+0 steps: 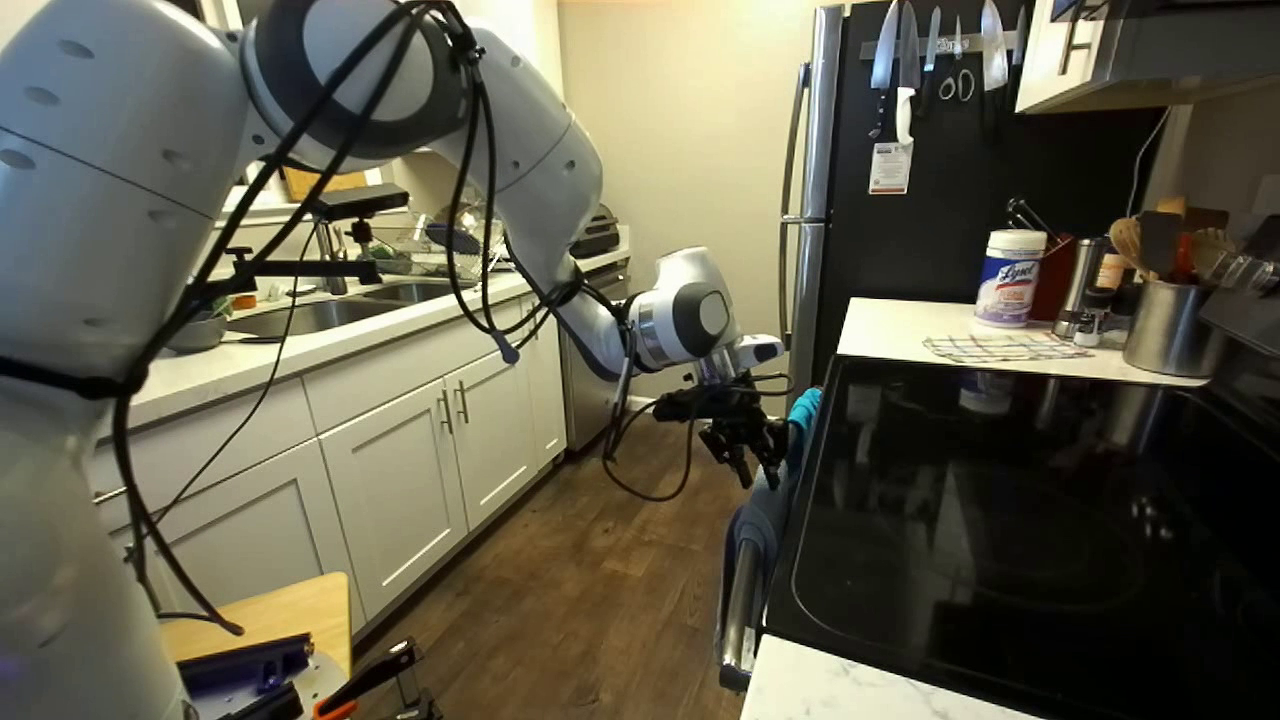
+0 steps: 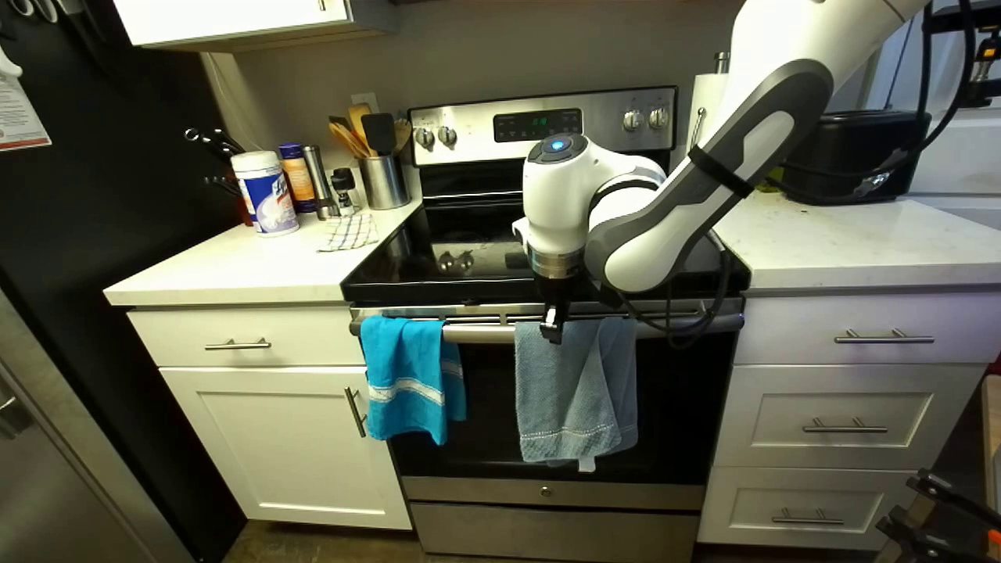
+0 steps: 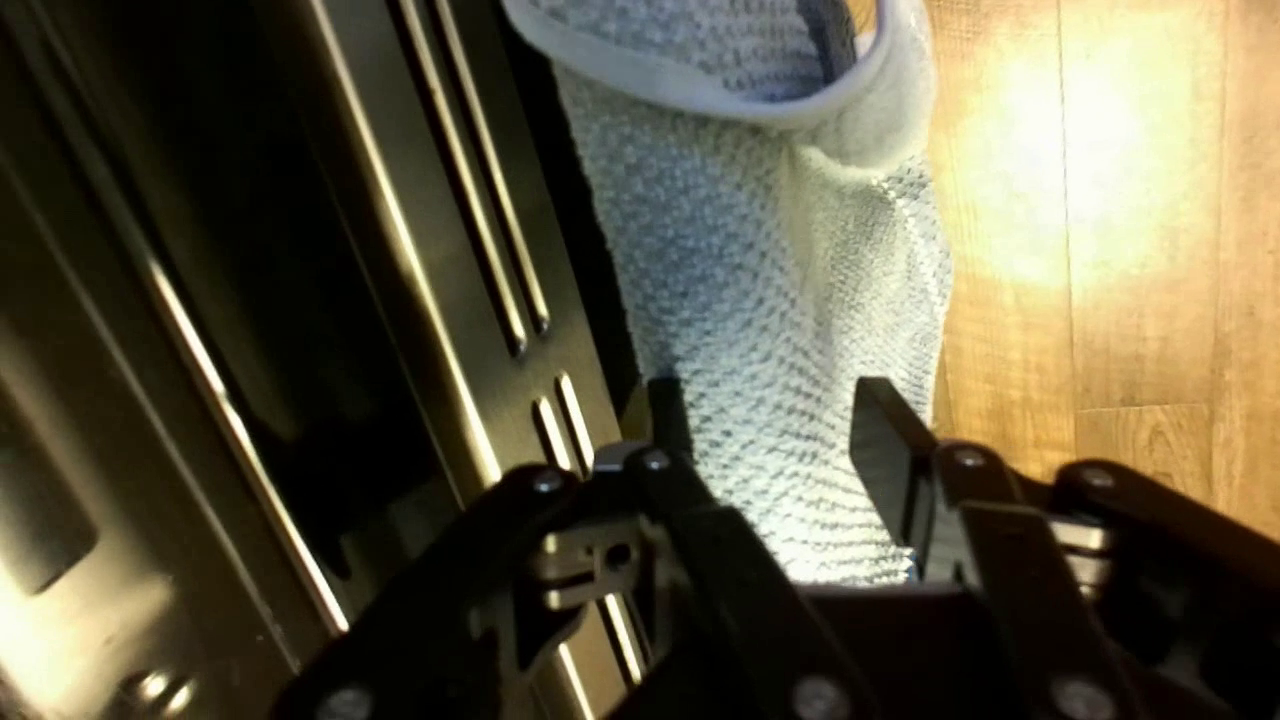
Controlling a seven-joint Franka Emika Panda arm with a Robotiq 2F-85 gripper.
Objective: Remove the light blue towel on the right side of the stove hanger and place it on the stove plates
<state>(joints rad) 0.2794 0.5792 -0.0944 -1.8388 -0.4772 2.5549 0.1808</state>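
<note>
One kitchen stove with two towels on one bar, one robot arm, one gripper.
In an exterior view: one bright blue towel, one light blue towel, one black glass cooktop, four knobs on one back panel, four white drawers, one white-lidded tub and one utensil pot. In the wrist view: two fingers on the gripper.

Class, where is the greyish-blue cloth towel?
In an exterior view, the greyish-blue cloth towel hangs over the silvery metal bar, right of the turquoise cloth towel, with the black pincer near its top.
</note>
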